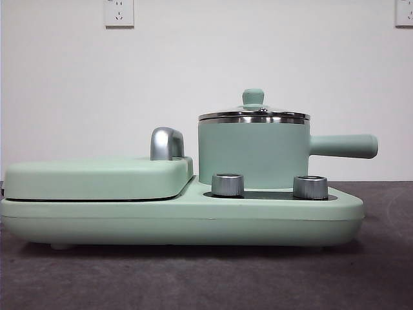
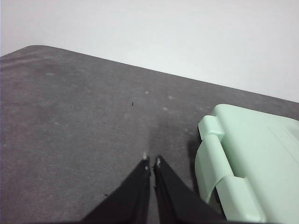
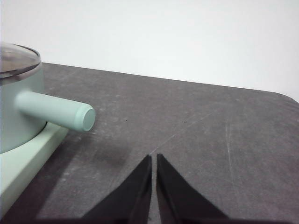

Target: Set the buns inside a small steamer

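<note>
Steamer (image 1: 253,154): small mint green round pot, steel rim, glass lid (image 1: 254,113) with green knob, in place. Long straight side handle (image 3: 55,110) points toward the right gripper (image 3: 153,158), which hangs near it over bare table, black jaws pressed narrow, empty. Base (image 1: 181,216): mint green appliance carrying the pot, two steel dials (image 1: 228,185) at front. Flat mint green grill lid (image 2: 252,158) with chrome handle (image 1: 166,143) lies just beside the left gripper (image 2: 151,162), jaws likewise nearly touching, empty. Dark grey table (image 2: 70,130). Buns: none visible.
</note>
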`<state>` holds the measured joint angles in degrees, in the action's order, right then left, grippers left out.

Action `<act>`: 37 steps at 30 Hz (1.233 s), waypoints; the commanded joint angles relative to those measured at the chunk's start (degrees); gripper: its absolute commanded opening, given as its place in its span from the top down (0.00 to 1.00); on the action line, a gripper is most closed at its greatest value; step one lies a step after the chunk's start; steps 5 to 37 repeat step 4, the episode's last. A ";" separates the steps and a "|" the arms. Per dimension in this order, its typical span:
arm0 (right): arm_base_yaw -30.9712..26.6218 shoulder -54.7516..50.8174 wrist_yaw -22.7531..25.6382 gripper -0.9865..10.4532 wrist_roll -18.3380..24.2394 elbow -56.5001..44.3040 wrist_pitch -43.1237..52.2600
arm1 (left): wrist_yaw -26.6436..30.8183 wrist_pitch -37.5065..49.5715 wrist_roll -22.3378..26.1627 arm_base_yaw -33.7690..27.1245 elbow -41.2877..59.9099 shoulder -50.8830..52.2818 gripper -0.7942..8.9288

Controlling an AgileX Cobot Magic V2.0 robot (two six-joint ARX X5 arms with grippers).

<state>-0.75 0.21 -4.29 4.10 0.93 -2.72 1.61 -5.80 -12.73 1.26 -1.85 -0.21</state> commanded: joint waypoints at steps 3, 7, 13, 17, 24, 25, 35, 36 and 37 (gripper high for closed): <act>0.09 0.00 0.04 0.90 -0.68 -0.26 0.55 | 0.00 0.70 0.00 0.04 1.11 0.02 0.90; 0.09 0.00 0.04 0.90 -0.70 -0.26 0.55 | 0.00 0.70 0.00 0.04 1.11 0.02 0.90; 0.09 0.00 0.04 0.90 -0.70 -0.26 0.55 | 0.00 0.70 0.00 0.04 1.11 0.02 0.90; 0.09 0.00 0.04 0.90 -0.70 -0.26 0.55 | 0.00 0.70 0.00 0.04 1.11 0.02 0.90; 0.09 0.00 0.04 0.90 -0.70 -0.26 0.55 | 0.00 0.70 0.00 0.04 1.11 0.02 0.90; 0.09 0.00 0.04 0.90 -0.70 -0.26 0.55 | 0.00 0.70 0.00 0.04 1.11 0.02 0.90; 0.09 0.00 0.04 0.90 -0.70 -0.26 0.55 | 0.00 0.70 0.00 0.04 1.11 0.02 0.90; 0.09 0.00 0.04 0.90 -0.70 -0.26 0.55 | 0.00 0.70 0.00 0.04 1.11 0.02 0.90; 0.09 0.00 0.04 0.90 -0.70 -0.26 0.55 | 0.00 0.70 0.00 0.04 1.11 0.02 0.90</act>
